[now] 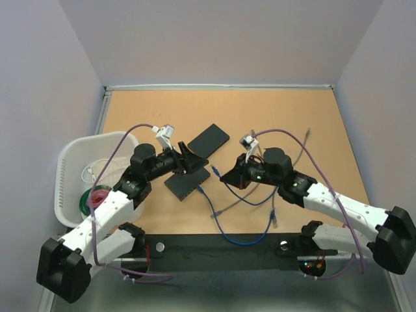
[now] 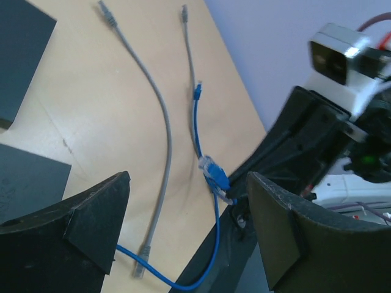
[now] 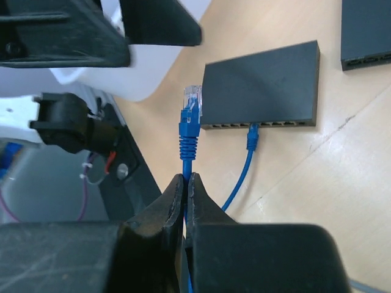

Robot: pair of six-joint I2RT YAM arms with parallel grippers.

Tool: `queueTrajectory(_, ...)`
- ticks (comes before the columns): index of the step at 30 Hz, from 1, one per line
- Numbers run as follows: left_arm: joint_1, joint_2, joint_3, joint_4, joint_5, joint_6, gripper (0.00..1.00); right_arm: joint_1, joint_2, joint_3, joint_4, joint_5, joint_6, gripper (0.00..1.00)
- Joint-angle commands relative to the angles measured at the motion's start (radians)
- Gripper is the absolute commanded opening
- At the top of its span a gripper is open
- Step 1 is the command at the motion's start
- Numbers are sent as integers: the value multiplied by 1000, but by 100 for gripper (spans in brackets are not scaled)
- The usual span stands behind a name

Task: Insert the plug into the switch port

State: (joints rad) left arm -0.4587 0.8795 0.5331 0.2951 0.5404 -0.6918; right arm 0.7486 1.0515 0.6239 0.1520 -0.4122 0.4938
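Right claw [image 3: 185,180] pinching plug cable [image 3: 189,141], left claw [image 2: 188,183] spread

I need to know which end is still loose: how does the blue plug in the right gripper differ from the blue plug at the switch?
The held plug stands free in the air, pinched behind its boot by the shut right gripper; the seated plug sits in a port on the switch front. The held plug shows its clear tip; the seated plug shows only its blue boot. Both are on blue cable.
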Motion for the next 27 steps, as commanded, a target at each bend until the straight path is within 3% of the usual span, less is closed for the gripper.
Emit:
queueTrajectory(1,-84,50,114,-144,-187,0,88,174,21,140,-181,493,-118,0)
queueTrajectory(3,-121,70,184,-216,-267,-12,88,230,30,178,-218,679,-126,0)
queueTrajectory(10,-195,105,261,-336,-411,-104,87,377,99,240,-258,929,-147,0)
queueTrajectory(16,-209,124,284,-376,-453,-114,80,394,116,249,-259,977,-127,0)
queueTrajectory(27,-242,161,275,-346,-473,-147,79,423,130,255,-259,987,-133,1)
